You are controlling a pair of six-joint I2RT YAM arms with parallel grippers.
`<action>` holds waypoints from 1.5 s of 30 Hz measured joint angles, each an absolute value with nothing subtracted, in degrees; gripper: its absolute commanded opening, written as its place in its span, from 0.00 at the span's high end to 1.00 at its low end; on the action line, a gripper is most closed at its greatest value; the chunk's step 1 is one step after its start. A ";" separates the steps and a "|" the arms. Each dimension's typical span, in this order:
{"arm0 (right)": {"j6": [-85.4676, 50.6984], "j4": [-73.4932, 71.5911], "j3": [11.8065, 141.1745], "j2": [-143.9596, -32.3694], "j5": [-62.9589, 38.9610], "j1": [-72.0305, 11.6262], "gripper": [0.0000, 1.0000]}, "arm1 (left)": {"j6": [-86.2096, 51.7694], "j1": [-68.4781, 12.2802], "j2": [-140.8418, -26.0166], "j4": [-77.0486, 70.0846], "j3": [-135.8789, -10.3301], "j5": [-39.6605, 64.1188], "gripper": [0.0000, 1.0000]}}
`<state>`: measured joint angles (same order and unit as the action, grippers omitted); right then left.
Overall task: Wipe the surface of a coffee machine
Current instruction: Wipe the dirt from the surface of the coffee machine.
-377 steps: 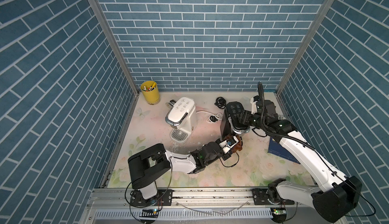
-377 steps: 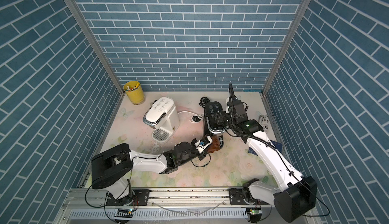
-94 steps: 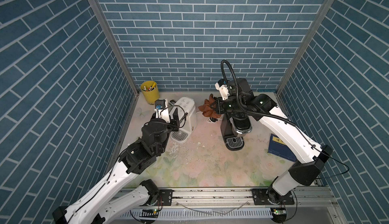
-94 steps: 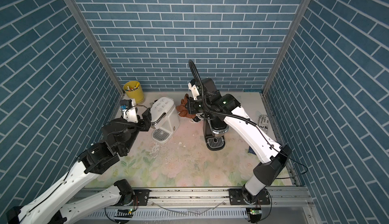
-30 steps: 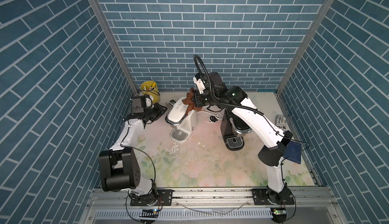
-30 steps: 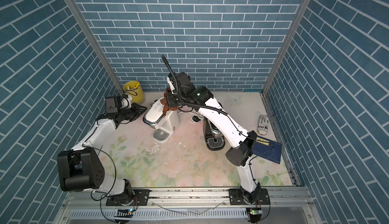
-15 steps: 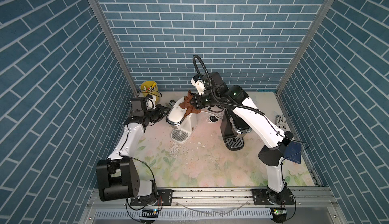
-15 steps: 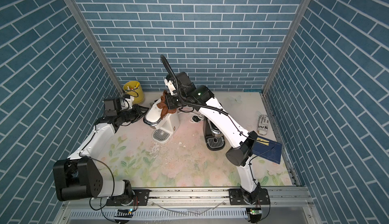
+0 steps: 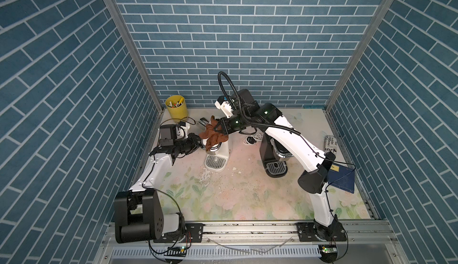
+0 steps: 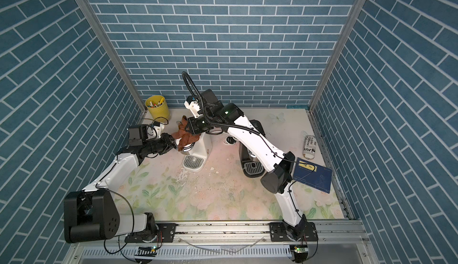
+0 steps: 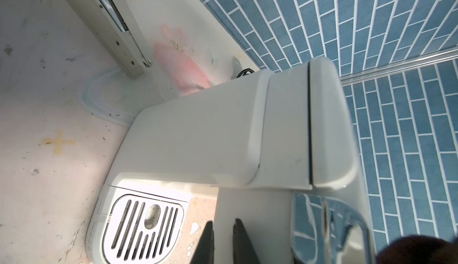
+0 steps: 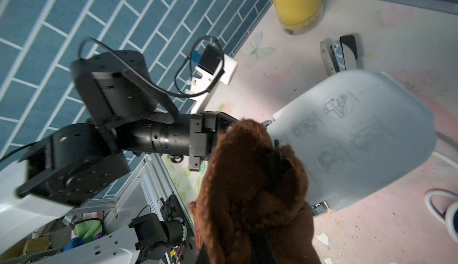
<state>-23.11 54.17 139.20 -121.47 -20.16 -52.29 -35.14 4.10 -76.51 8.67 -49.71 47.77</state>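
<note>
Action at the back left of the table (image 9: 247, 200): the white coffee machine (image 9: 224, 150) stands upright there, its slotted drip tray (image 9: 215, 162) facing the near edge. The brown cloth (image 9: 212, 136) lies bunched over the front of the machine's head and hangs down past the chrome ring.

The right gripper (image 9: 218, 130) comes in from the right side, clamped on the cloth and pressing it onto the top of the machine. In the right wrist view the cloth (image 12: 252, 195) swallows most of the fingers, with one dark fingertip (image 12: 275, 156) poking out of the pile. It sits right against the grey top panel of the machine (image 12: 359, 138), just beside the printed button symbols.

The left gripper (image 9: 197, 141) reaches in from the left wall side, level with the machine's head, its tip just beside the hanging cloth. Its wrist view shows the two dark fingers (image 11: 244, 245) drawn close together with only a slim gap and nothing seen between them. They point at the machine's pale side wall (image 11: 223, 138), above the drip tray (image 11: 143, 228).

Both top views show the yellow cup (image 10: 157, 109) in the back left corner, behind the machine. The black coffee machine (image 10: 252, 168) stands to the right, partly under the right arm. The blue book (image 10: 313, 178) lies near the right edge. Crumbs (image 9: 223, 186) speckle the table in front of the drip tray.
</note>
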 measured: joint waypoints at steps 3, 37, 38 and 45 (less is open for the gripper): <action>-23.11 54.41 139.20 -123.33 -19.03 -51.33 1.00 | -35.16 4.10 -76.51 7.97 -49.71 47.92 0.83; -23.75 38.89 118.80 -114.56 -17.26 -54.08 1.00 | -36.67 3.92 -75.53 3.31 -47.88 49.56 0.83; -23.77 38.87 119.17 -114.89 -17.52 -53.78 1.00 | -36.67 3.92 -75.53 3.29 -47.88 49.56 0.84; -24.16 39.20 132.75 -124.55 -16.23 -49.21 1.00 | -36.67 3.92 -75.53 3.27 -47.88 49.56 0.84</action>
